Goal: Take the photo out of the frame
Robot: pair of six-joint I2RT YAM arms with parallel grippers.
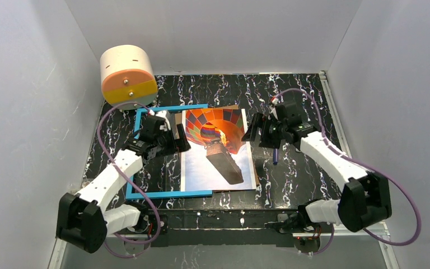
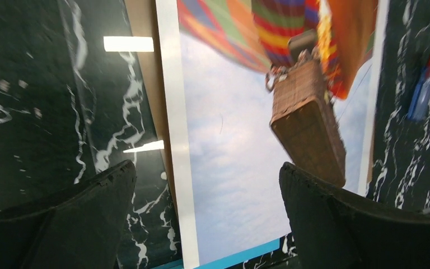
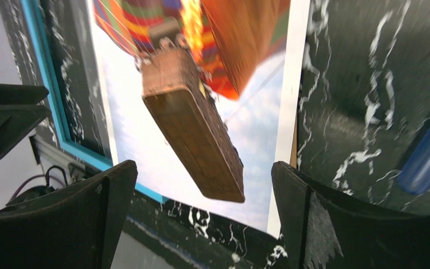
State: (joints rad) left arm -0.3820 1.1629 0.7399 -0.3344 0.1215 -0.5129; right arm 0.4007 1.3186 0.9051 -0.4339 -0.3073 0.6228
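The photo (image 1: 217, 168) is lying face up on the black marbled table (image 1: 297, 95), its balloon and basket showing; it is resting on a brown board (image 2: 143, 73), whose edge is peeking out along the photo's left side. The blue frame (image 1: 171, 194) is lying flat to the left of the photo and reaching under it. Its near bar is running just along the photo's near edge, while its right side is open. The left gripper (image 2: 204, 179) is hanging over the photo's left edge with its fingers spread wide, holding nothing; the right gripper (image 3: 201, 174) is hanging over the photo's right edge, fingers equally wide apart and empty. A blue-and-red screwdriver (image 1: 275, 155) is lying on the table just right of the photo; a cream-and-orange drum (image 1: 127, 75) is standing beyond the photo's far left corner, close to the frame's far bar.
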